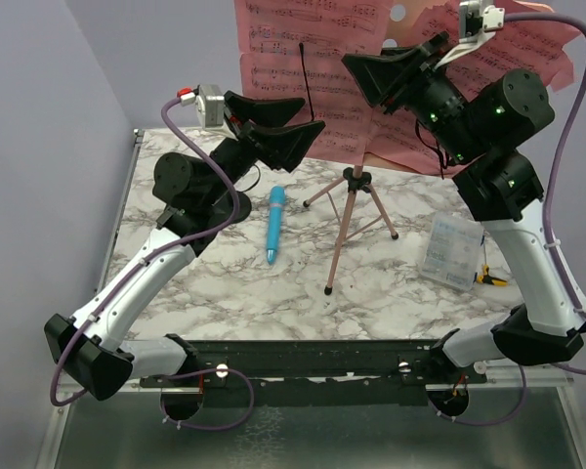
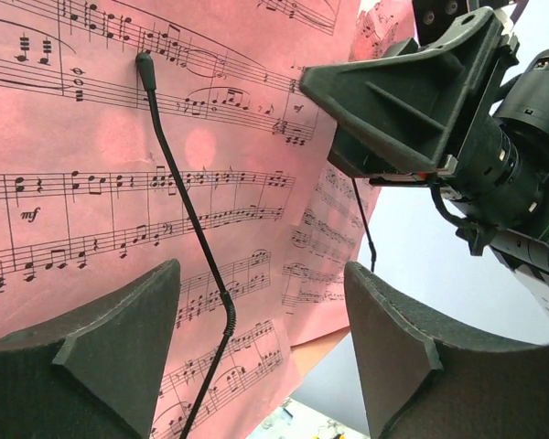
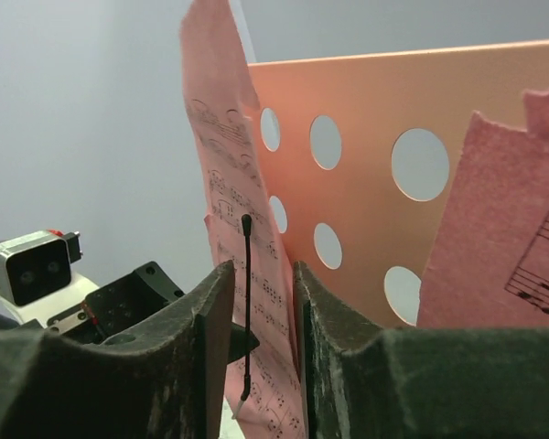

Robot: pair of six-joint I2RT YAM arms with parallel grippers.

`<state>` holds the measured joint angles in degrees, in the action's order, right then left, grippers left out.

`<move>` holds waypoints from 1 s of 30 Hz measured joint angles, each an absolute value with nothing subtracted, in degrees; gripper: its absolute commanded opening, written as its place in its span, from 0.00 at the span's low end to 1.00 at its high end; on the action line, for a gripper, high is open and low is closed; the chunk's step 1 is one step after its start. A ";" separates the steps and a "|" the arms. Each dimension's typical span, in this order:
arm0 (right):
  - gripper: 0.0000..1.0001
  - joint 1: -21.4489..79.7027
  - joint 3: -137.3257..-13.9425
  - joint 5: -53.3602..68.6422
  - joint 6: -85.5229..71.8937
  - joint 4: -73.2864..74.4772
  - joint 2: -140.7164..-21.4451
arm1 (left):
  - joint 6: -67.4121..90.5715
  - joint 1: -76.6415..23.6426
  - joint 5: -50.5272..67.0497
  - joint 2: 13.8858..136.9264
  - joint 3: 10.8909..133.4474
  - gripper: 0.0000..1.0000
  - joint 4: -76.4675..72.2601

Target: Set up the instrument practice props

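Right gripper (image 3: pixel 265 270) jaws nearly together round the sheet-music page (image 3: pixel 215 110), pinch unclear | left gripper (image 2: pixel 261 270) jaws apart | tug hard and you rip it or tip the music stand (image 3: pixel 494 91).

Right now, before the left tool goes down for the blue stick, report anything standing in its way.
Nothing visible does. The left tool hangs open by the pink pages, and the blue stick lies on the marble table below it. The tripod legs spread to the stick's right, apart from it.
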<state>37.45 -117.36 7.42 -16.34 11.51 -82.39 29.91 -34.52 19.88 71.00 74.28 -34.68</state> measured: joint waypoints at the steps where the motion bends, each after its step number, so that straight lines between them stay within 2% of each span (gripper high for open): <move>1: 0.40 37.45 -116.73 7.42 -16.38 11.16 -81.71 | 29.80 -34.52 19.90 70.91 74.08 0.78 -34.65; 5: 0.51 37.45 -115.92 7.44 -16.67 10.15 -79.83 | 29.47 -34.54 19.68 69.60 73.06 0.84 -34.70; 8: 0.62 37.45 -115.24 7.68 -16.86 9.58 -78.24 | 29.26 -34.54 19.27 68.69 72.10 0.89 -34.68; 12: 0.87 37.45 -111.94 8.01 -17.17 8.23 -74.78 | 29.02 -34.54 18.59 67.70 71.02 0.98 -34.70; 15: 1.00 37.45 -108.22 8.40 -17.23 6.92 -71.50 | 28.80 -34.54 18.35 66.70 69.69 0.99 -34.72; 30: 1.00 37.45 -100.95 11.92 -16.45 5.50 -65.45 | 27.09 -34.54 14.81 60.03 62.15 0.99 -34.61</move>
<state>37.45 -100.95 11.92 -16.45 5.50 -65.45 27.09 -34.54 14.81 60.03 62.15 -34.61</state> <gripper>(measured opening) 0.998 0.987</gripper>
